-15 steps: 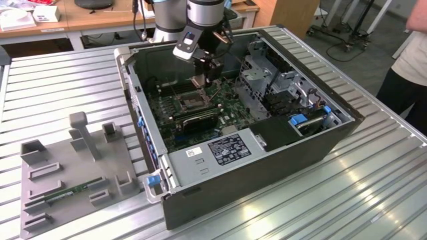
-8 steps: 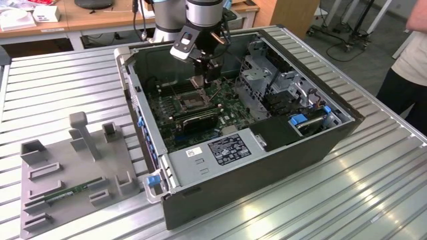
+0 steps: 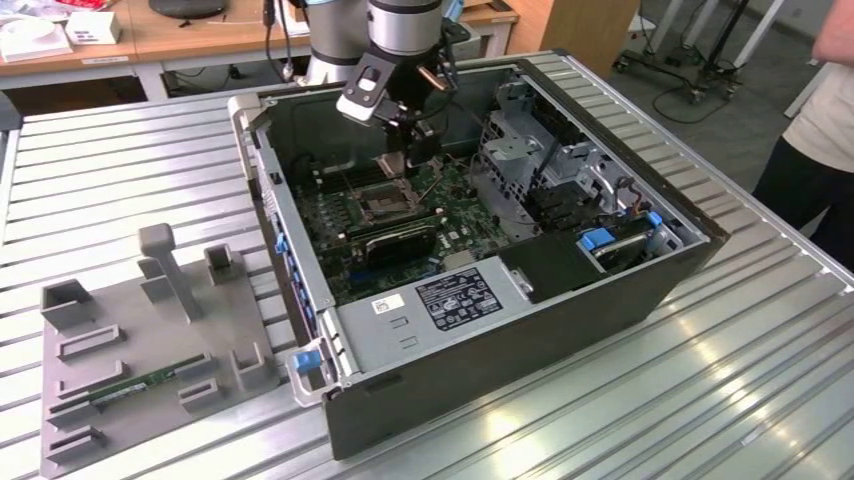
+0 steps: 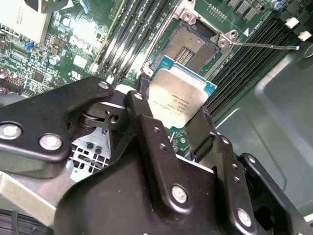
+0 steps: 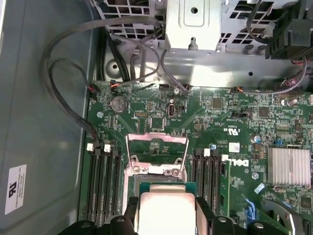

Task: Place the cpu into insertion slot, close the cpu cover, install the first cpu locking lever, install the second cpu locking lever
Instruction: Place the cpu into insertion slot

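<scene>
An open computer case (image 3: 534, 350) of dark metal lies on its side on the ribbed steel bench (image 3: 120, 170), filling the middle of the exterior view. Inside it sits a green circuit board (image 3: 461, 215) with long black memory slots (image 5: 105, 181), a finned silver heatsink (image 5: 288, 166) and looping grey cables (image 5: 63, 98). At the exterior view's lower left, a grey moulded fixture (image 3: 80, 350) holds a long green memory stick (image 3: 140, 384).

The tool (image 4: 171, 107) hangs inside the case in the upper middle of the exterior view. Its black fingers (image 4: 146, 127) are closed partway, pinching the cpu (image 4: 178, 100) by two opposite edges. The cpu is a flat square with a matte silvery top and a teal border. It is held clear of the board, close to the insertion slot (image 4: 188, 46) but not seated in it. The slot lies open, with a dark centre and a dull metal rim. The cpu cover (image 5: 156, 137), a thin metal frame, stands raised at the slot's far edge.
</scene>
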Robot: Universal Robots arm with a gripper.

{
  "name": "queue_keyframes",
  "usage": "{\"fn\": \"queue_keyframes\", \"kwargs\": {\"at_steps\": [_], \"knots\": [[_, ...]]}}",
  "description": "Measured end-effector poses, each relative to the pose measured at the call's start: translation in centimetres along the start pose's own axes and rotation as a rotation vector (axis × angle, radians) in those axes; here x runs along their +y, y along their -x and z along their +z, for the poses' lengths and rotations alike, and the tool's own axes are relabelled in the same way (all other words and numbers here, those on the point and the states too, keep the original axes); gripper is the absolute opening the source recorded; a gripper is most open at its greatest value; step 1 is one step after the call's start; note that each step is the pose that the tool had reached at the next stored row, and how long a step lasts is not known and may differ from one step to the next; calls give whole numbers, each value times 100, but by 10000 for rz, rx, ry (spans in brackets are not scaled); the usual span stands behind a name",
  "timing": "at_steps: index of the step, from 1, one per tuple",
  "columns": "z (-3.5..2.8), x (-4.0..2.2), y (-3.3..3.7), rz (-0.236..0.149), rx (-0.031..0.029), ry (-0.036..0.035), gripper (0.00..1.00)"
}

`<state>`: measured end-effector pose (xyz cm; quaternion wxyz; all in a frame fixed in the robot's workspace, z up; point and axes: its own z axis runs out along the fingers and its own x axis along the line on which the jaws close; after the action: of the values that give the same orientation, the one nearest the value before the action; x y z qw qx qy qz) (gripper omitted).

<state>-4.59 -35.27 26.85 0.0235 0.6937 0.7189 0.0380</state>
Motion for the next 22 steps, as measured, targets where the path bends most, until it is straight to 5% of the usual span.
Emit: {"fn": "queue_keyframes", "kwargs": {"at_steps": [22], "knots": [[180,-71,-13,62,-5,-10,54]]}}
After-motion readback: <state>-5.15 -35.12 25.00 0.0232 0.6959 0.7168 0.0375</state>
